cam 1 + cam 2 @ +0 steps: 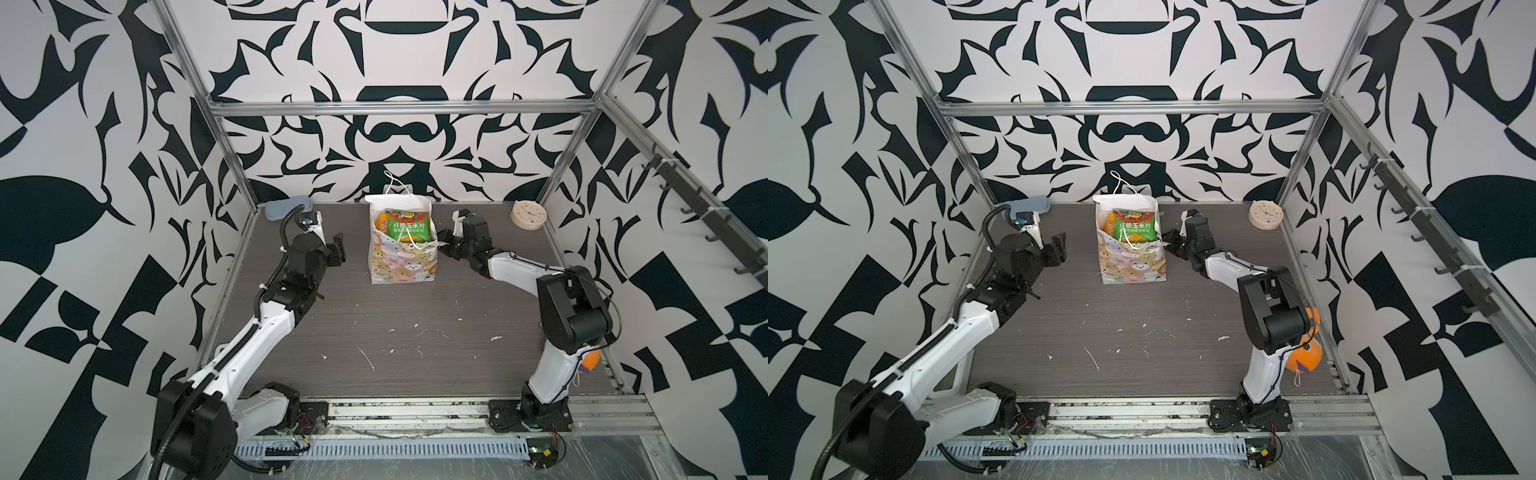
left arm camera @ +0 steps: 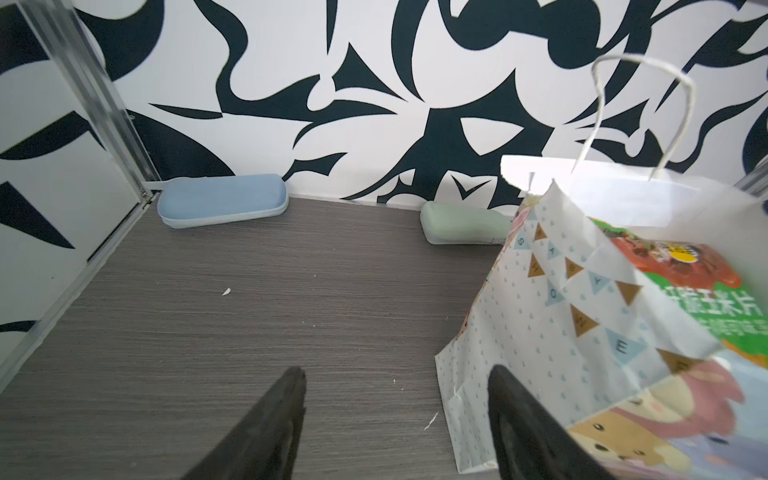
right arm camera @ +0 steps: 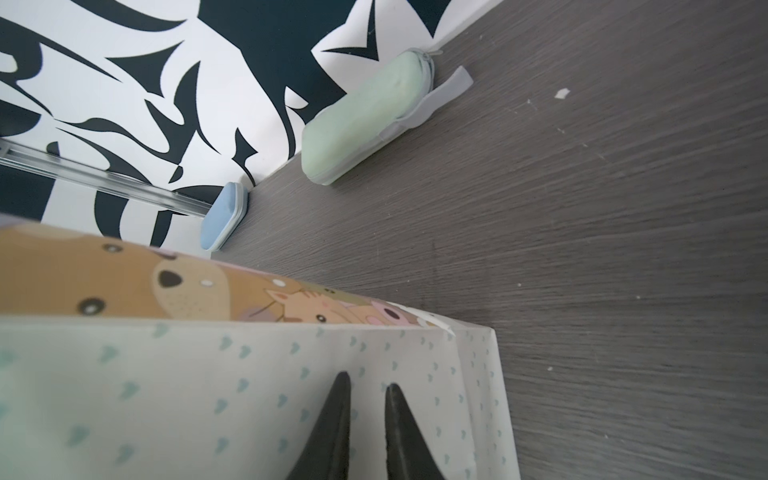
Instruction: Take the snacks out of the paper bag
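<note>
The dark table point(image 1: 374, 332) sat inside black-and-white walls point(image 1: 395, 62). The paper bag point(image 1: 401, 266) stood between my two claws, snacks point(image 1: 409, 227) poking out its top. My left claw point(image 2: 395, 370) was spread wide and empty, the bag just beside it. My right claw point(image 3: 368, 380) was almost pressed together at the bag's dotted side; it pinched no paper yet. I thought the right should hold the bag steady while the left dipped in from above.

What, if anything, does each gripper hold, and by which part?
The right gripper is at the paper bag's dotted narrow side but holds nothing yet. The left gripper is open and holds nothing.
</note>
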